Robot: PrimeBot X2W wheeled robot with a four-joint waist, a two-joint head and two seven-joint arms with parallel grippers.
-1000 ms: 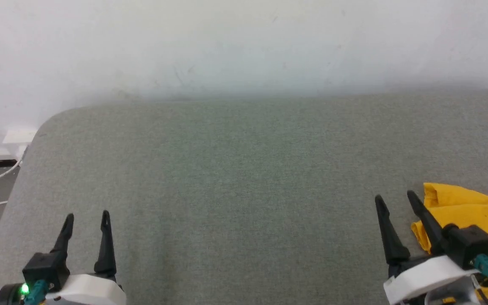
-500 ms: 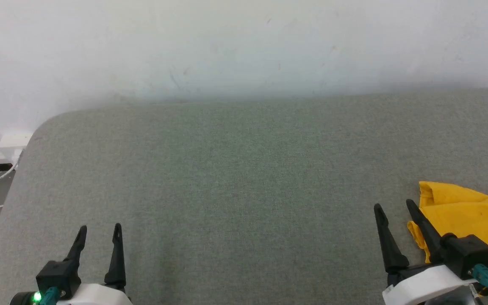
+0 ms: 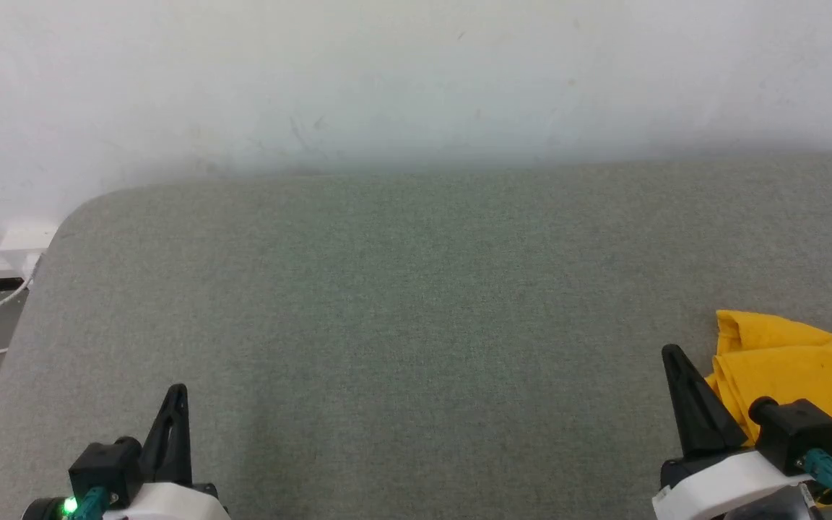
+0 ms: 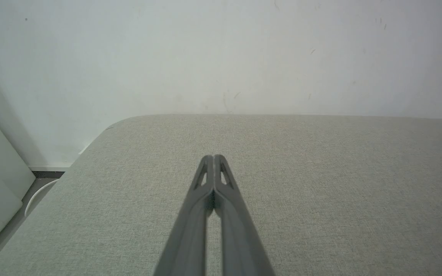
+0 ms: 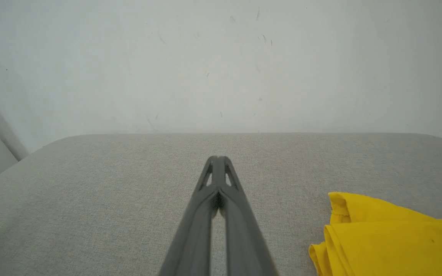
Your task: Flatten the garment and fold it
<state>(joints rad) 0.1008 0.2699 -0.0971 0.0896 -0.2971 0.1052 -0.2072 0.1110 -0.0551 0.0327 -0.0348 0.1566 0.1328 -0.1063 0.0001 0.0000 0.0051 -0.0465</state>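
Grey padded surface (image 3: 416,289) holds one yellow garment (image 3: 806,368); the left gripper (image 3: 178,391) and right gripper (image 3: 671,352) are both closed, empty.

The left gripper (image 3: 176,396): low at the left, fingers pressed together at their tips, pointing forward, nothing held. The right gripper (image 3: 674,354): low at the right, fingers likewise closed tip to tip, leaning slightly left, nothing held. The two stand well apart.
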